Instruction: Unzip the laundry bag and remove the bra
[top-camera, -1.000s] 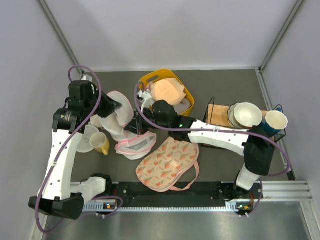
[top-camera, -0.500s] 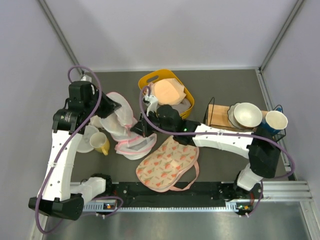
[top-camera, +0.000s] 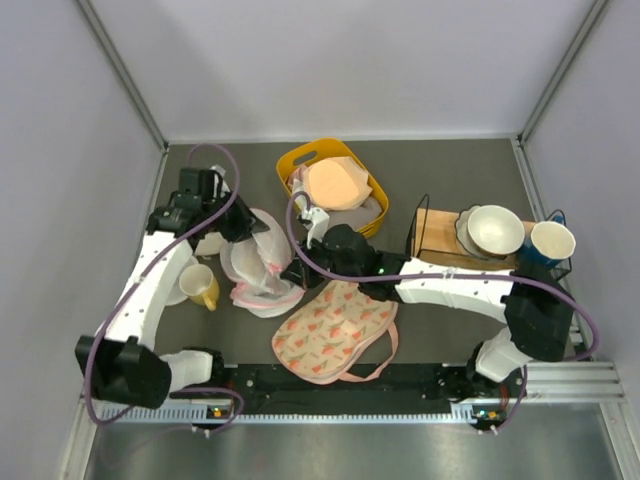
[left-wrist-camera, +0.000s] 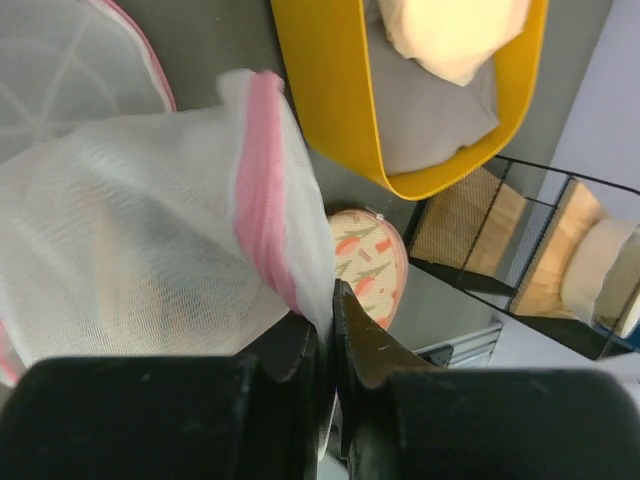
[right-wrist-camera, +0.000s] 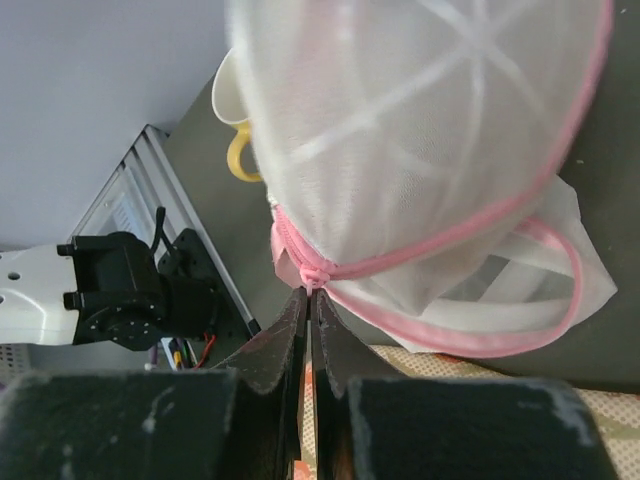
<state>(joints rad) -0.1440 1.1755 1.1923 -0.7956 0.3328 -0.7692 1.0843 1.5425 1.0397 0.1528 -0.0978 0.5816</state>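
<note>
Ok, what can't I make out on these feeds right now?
- The bra: in no view; the laundry bag looks all white through its mesh in both wrist views.
- Zipper slider: right wrist view, the right gripper covers the pink zipper at its tips.
- How far the zipper is open: top view, both grippers overlap the bag; too small.
- What the left gripper pinches: left wrist view, mesh drapes over its tips.
</note>
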